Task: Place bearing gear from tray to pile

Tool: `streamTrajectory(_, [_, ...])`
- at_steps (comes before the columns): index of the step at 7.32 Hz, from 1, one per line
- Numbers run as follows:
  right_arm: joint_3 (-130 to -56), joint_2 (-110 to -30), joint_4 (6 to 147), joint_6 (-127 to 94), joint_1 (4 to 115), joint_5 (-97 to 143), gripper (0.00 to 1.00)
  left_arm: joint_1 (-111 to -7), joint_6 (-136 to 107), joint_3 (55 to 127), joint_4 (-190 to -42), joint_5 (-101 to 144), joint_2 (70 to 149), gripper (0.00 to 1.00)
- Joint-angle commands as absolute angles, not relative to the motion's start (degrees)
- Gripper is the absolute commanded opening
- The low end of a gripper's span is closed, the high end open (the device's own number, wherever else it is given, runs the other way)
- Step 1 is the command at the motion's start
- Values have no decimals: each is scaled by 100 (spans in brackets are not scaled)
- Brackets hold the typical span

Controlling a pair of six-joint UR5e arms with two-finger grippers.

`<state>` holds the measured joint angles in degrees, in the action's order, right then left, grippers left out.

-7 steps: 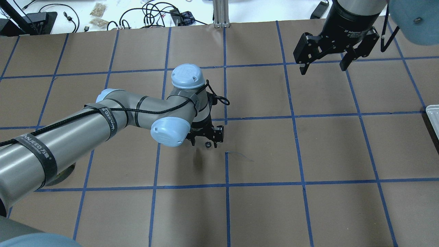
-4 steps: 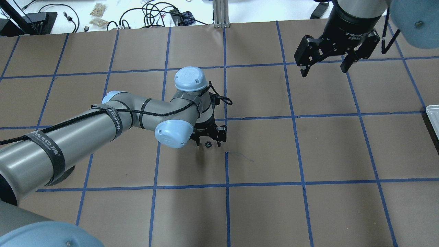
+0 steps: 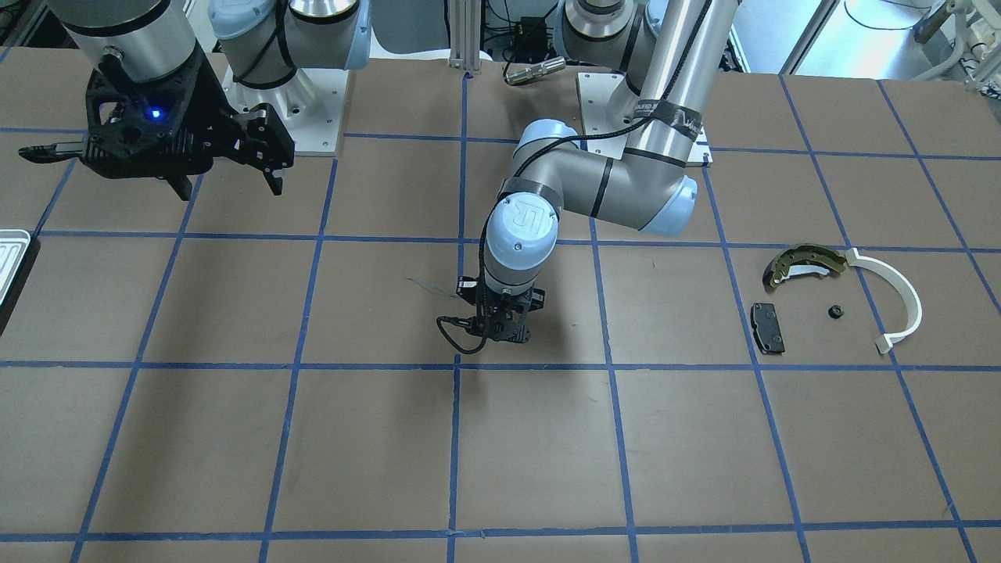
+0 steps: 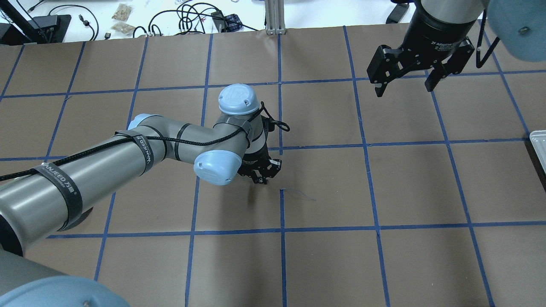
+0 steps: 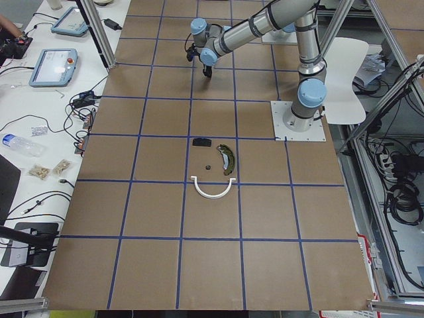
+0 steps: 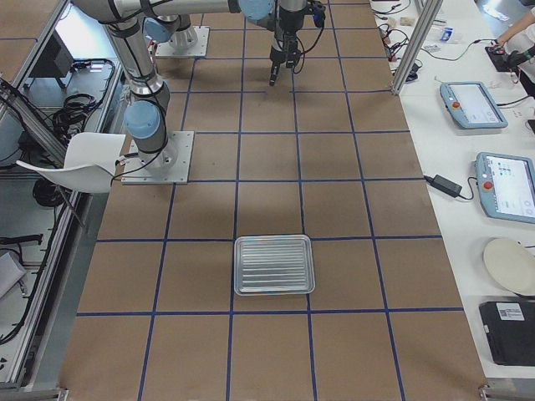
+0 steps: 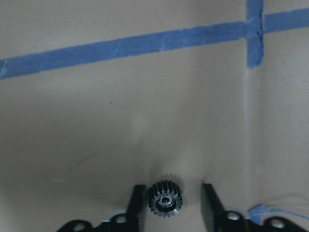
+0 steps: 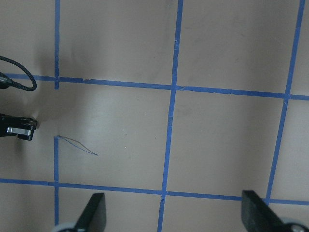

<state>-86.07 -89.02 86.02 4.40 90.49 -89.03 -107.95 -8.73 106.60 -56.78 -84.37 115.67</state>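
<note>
A small black bearing gear (image 7: 165,199) lies on the brown paper at the table's middle, between the fingers of my left gripper (image 7: 173,189). The left finger (image 7: 137,205) is at the gear's teeth. A gap shows between the gear and the right finger (image 7: 209,203). In the overhead view the left gripper (image 4: 260,179) hides the gear. My right gripper (image 4: 403,87) is open and empty, high over the far right. The tray (image 6: 273,264) holds nothing. The pile is a brake shoe (image 3: 801,262), a white arc (image 3: 899,301), a brake pad (image 3: 768,327) and another small gear (image 3: 835,312).
Blue tape lines (image 4: 281,147) divide the brown table cover into squares. The tray's edge (image 4: 538,140) shows at the overhead view's right edge. Cables and small items (image 4: 192,17) lie beyond the table's far edge. The pile lies far from the tray, at the table's other end.
My left gripper's fingers have narrowed around the gear, which now hides under the gripper in the overhead view. The left arm shifted slightly right. The right gripper drifted a little nearer.
</note>
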Motion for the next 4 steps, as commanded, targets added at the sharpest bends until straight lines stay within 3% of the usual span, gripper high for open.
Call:
streamTrajectory(1, [-8613,-8903,8587,439,9053,-8903,100,-10723,-809,10609,-5774,-8464,11462,0])
streamTrajectory(2, [-8613,-8903,8587,439,9053,-8903,100,-10566,-748,10504,-5957,-8629,11348,0])
streamTrajectory(4, [-8613,-8903,8596,439,9053,-8903,100,-9734,13,9429,-7662,-8727,11189,0])
